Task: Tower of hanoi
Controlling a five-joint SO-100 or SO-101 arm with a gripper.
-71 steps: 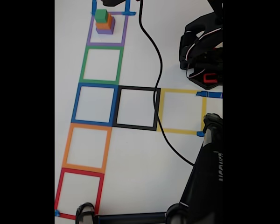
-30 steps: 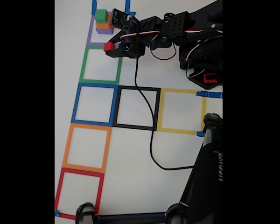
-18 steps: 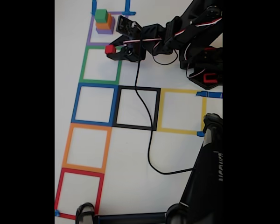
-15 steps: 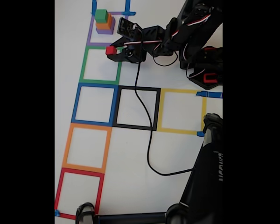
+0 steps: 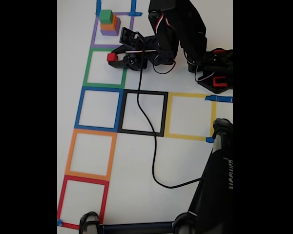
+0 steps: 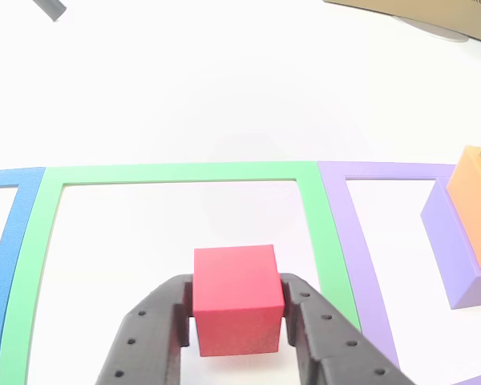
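My gripper (image 5: 113,56) is shut on the red cube (image 5: 111,57), holding it over the upper part of the green tape square (image 5: 89,68). In the other view the red cube (image 6: 236,298) sits between the two black fingers (image 6: 148,333) above the green square's (image 6: 176,172) inside. A stack of three cubes stands in the purple tape square (image 5: 94,39): purple cube (image 5: 110,30) at the bottom, orange cube (image 5: 109,23) in the middle, green cube (image 5: 106,16) on top. The other view shows the purple cube (image 6: 458,261) and orange cube (image 6: 477,200) at the right edge.
A column of tape squares runs down the fixed view: blue (image 5: 79,108), orange (image 5: 69,153), red (image 5: 61,200); black (image 5: 123,112) and yellow (image 5: 169,116) squares sit to the right. A black cable (image 5: 151,146) crosses the black square. A black stand (image 5: 215,190) fills the lower right corner.
The arm came in from the top with the red cube in its gripper, then drew back upright while the cube sank slightly left and down into the green square.
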